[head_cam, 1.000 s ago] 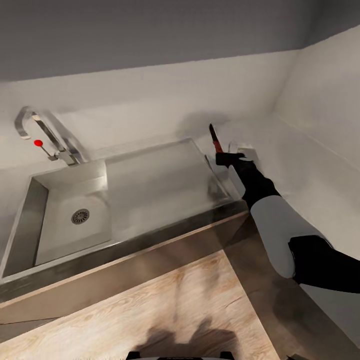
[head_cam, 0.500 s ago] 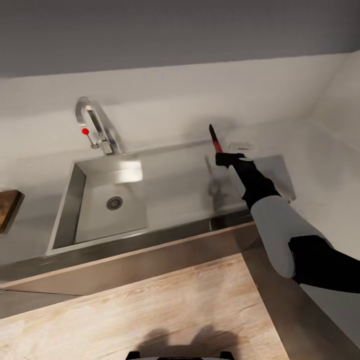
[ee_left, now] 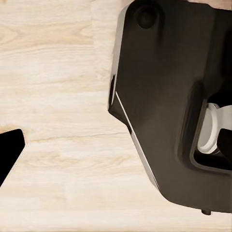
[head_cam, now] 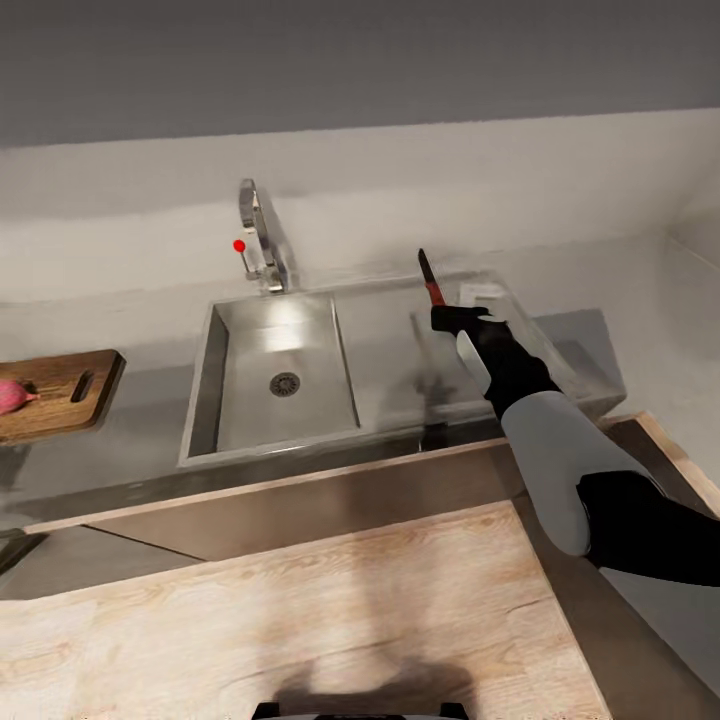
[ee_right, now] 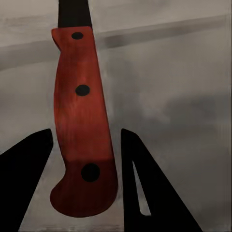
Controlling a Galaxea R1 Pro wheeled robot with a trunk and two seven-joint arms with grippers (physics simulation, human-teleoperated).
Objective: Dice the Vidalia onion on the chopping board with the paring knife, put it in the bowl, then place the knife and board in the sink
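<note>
Paring knife (head_cam: 428, 277) stands blade-up, handle pinched in the right gripper (head_cam: 447, 312)'s jaws over the sink (head_cam: 330, 405)'s draining board, likely carried safely toward the chopping board (head_cam: 60, 390) bearing the Vidalia onion (head_cam: 12, 396).

No writing, label, brand, number or sign can be read in any view, neither on the surfaces, the fittings nor the tools that show here.

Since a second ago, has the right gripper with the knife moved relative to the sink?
Yes. The right gripper, shut on the knife, now sits nearer the sink basin and tap; the camera has also swung.
</note>
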